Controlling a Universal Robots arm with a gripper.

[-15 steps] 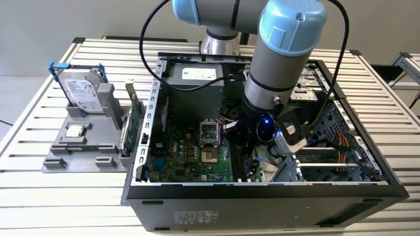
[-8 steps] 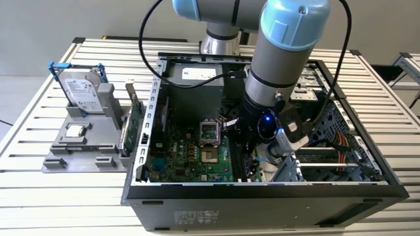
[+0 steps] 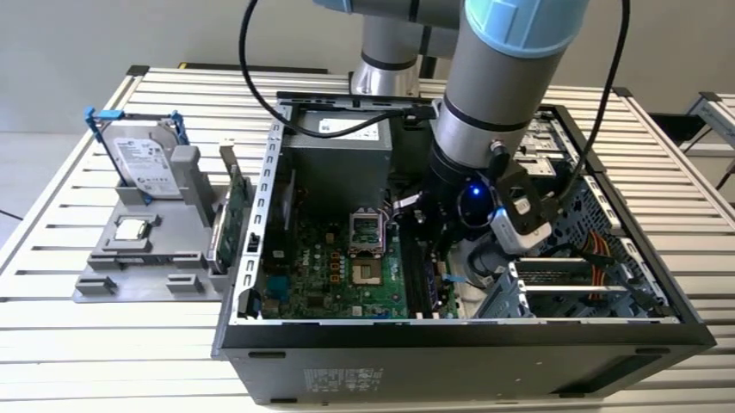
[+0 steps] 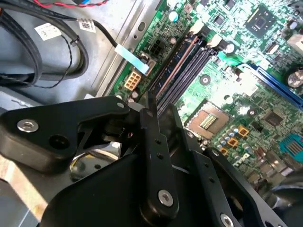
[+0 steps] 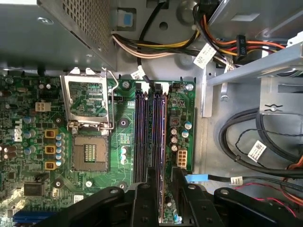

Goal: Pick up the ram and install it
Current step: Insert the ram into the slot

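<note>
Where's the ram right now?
In the first wrist view, the ram stands in a memory slot beside the open processor socket, with the gripper at its near end.

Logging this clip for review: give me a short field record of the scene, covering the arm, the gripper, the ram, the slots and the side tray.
arm: reaches down into the open computer case
gripper: directly over the memory slots, fingers near together
ram: standing on edge in a slot, running up between the fingers
processor socket: open, empty
side tray: on the exterior view's left, holds a hard drive and a processor chip
</note>
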